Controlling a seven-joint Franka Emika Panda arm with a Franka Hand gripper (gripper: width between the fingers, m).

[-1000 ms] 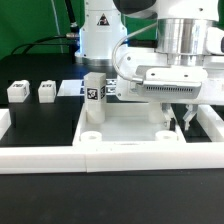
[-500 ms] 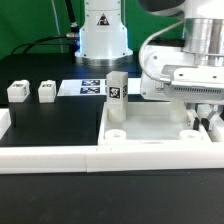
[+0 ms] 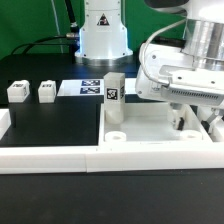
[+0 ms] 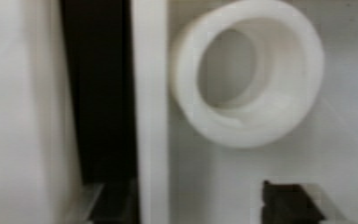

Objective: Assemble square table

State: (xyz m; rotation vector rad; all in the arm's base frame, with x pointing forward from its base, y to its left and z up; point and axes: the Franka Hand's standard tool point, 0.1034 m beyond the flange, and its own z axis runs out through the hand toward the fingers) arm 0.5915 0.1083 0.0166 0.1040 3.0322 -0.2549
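The square table's white slab (image 3: 150, 125) lies flat at the exterior view's right. One tagged leg block (image 3: 114, 96) stands upright in its far-left corner socket. Two more leg blocks (image 3: 17, 90) (image 3: 46, 91) sit on the black table at the left. My gripper (image 3: 198, 120) is down at the slab's right part. In the wrist view its dark fingertips (image 4: 307, 204) stand apart on either side of the slab's raised rim (image 4: 149, 100), not touching it. The gripper (image 4: 202, 205) is open and holds nothing. A round corner socket (image 4: 291, 100) lies just past it.
The marker board (image 3: 90, 88) lies behind the upright leg, in front of the robot's white base (image 3: 100, 35). A long white border bar (image 3: 50, 158) runs along the front, with another bar (image 3: 4, 122) at the left edge.
The slab and its upright leg have slid toward the exterior view's right, the gripper moving with them. The jaws have since parted off the rim.
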